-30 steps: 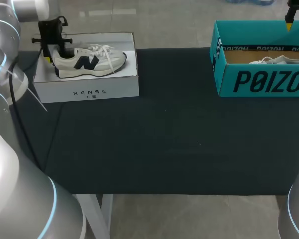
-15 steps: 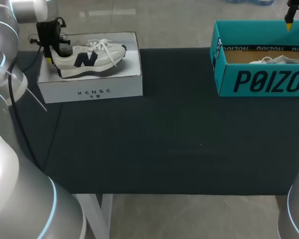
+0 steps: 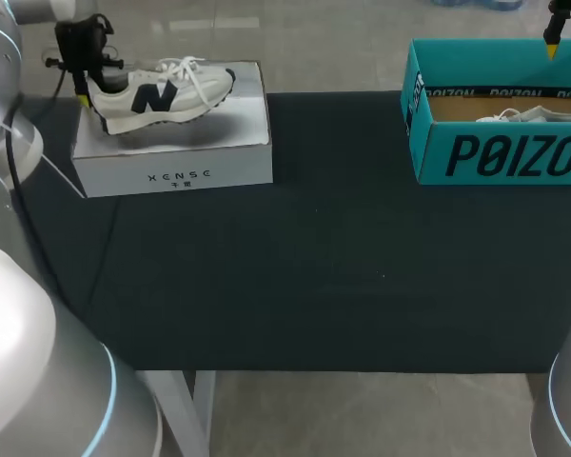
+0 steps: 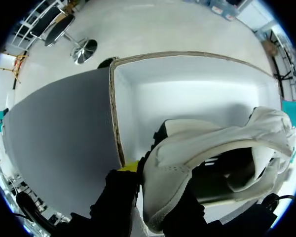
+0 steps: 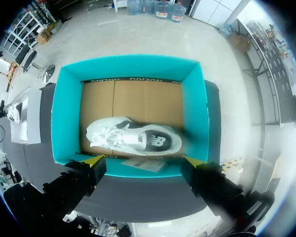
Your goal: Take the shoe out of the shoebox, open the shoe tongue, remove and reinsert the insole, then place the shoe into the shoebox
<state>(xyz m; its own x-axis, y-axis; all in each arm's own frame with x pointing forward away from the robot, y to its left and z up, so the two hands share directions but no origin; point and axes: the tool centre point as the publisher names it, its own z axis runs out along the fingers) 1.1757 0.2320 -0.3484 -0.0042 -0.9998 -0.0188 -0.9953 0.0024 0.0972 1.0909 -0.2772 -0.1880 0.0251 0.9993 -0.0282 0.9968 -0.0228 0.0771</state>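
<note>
A white sneaker (image 3: 157, 95) with a dark logo hangs tilted just above the white shoebox (image 3: 171, 157) at the table's far left. My left gripper (image 3: 84, 90) is shut on its heel. In the left wrist view the heel collar of the sneaker (image 4: 202, 148) sits pinched in the left gripper (image 4: 155, 197), and the white shoebox (image 4: 187, 94) lies below with nothing in it. My right gripper (image 3: 552, 43) hangs open over the teal shoebox (image 3: 495, 152). In the right wrist view the right gripper (image 5: 142, 163) is spread wide above a second sneaker (image 5: 133, 138) lying in the teal shoebox (image 5: 69, 113).
A dark mat (image 3: 314, 267) covers the table between the two boxes. The teal shoebox stands at the far right edge, with the second sneaker (image 3: 533, 114) and a paper sheet inside.
My left gripper closed on the sneaker's heel and lifted it up and to the left, out of the white shoebox. The box slid slightly right. My right arm has not moved.
</note>
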